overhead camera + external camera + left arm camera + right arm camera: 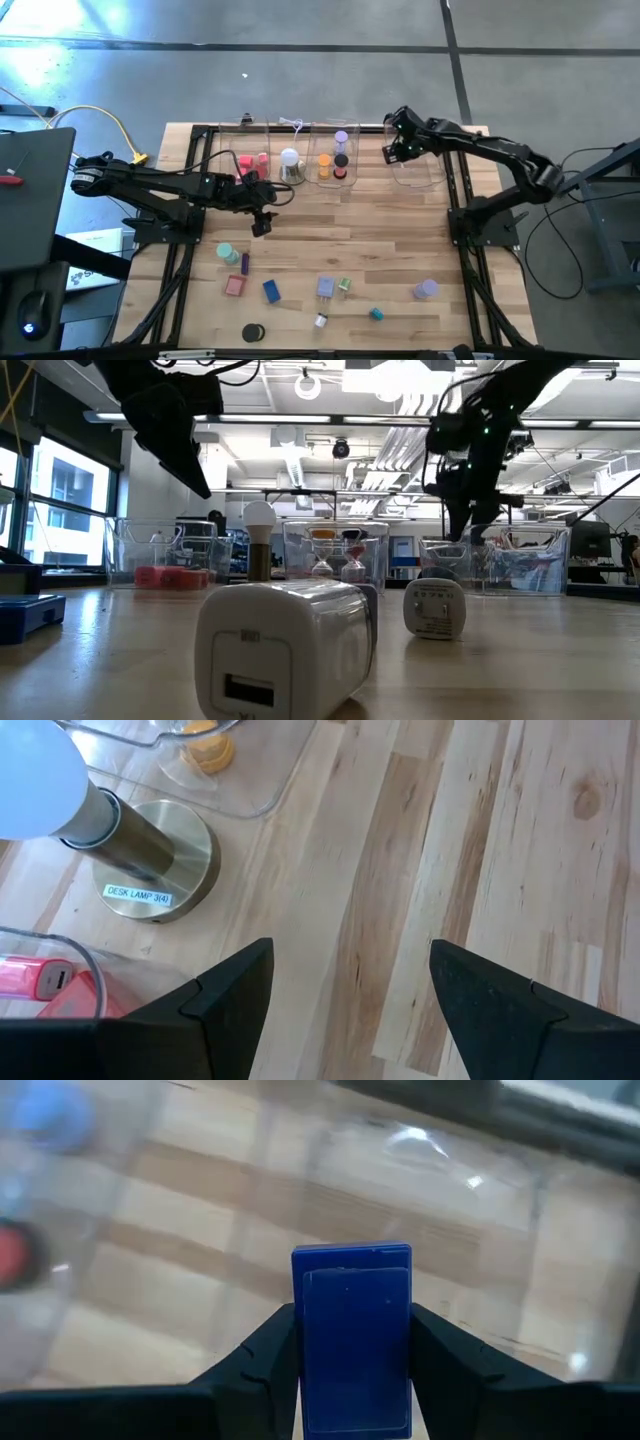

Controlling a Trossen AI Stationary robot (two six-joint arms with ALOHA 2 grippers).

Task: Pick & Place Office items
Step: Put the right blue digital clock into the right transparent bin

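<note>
My right gripper is shut on a dark blue rectangular block and hangs over the clear bin at the table's far right. My left gripper is open above bare wood, on the near side of the white-dome lamp and touching nothing; it also shows in the high view. Small items lie flat on the near half: a teal cylinder, a red block, a blue block, a lavender cylinder and a black disc. My right gripper pinches the dark blue block by its two long side faces, one finger on each side. The fingers come from above, pointing down. The block is lifted clear over the clear bin's floor, and its far end sticks out past the fingertips.
Clear bins stand in a row along the far edge: one with pink pieces, one with orange, purple and black pieces. The lamp's brass base sits between them. A black frame borders the table. Two white adapters rest near the front.
</note>
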